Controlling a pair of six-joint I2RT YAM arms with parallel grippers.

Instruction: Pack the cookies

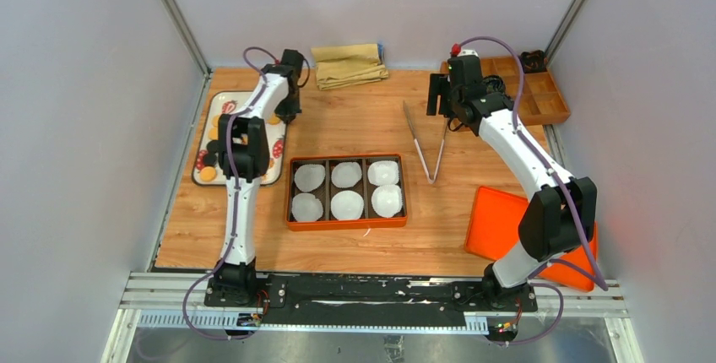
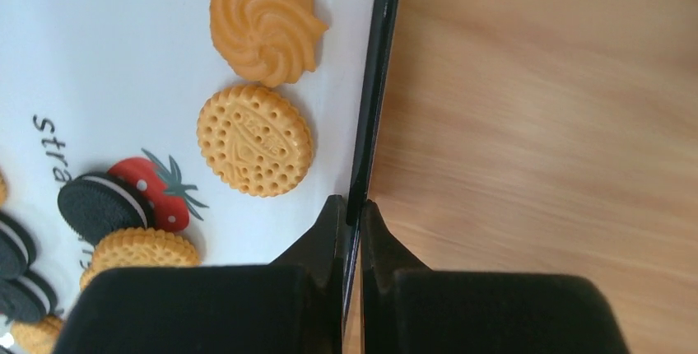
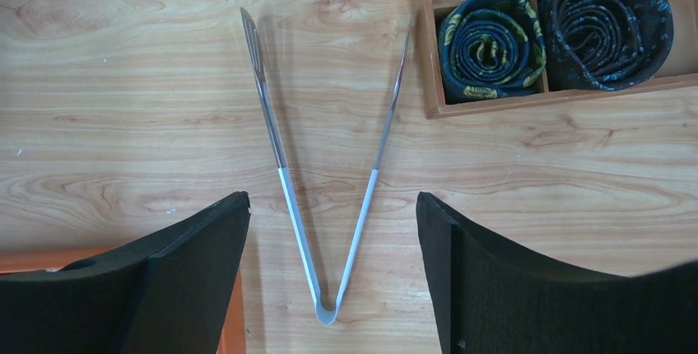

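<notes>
The cookies lie on a white strawberry-print tray (image 1: 253, 181) at the left: a golden swirl one (image 2: 263, 23), a round golden one (image 2: 254, 140) and a black sandwich one (image 2: 103, 206) show in the left wrist view. My left gripper (image 2: 352, 210) is shut on the tray's black rim (image 2: 374, 99), one finger inside and one outside, touching no cookie. An orange box (image 1: 346, 226) with six white paper cups stands mid-table. My right gripper (image 3: 332, 206) hangs open above metal tongs (image 3: 327, 314), not touching them.
An orange lid (image 1: 498, 224) lies at the right front. A wooden organiser (image 1: 540, 93) holding rolled ties (image 3: 491, 45) stands at the back right. A folded tan cloth (image 1: 349, 65) lies at the back middle. Grey walls enclose three sides.
</notes>
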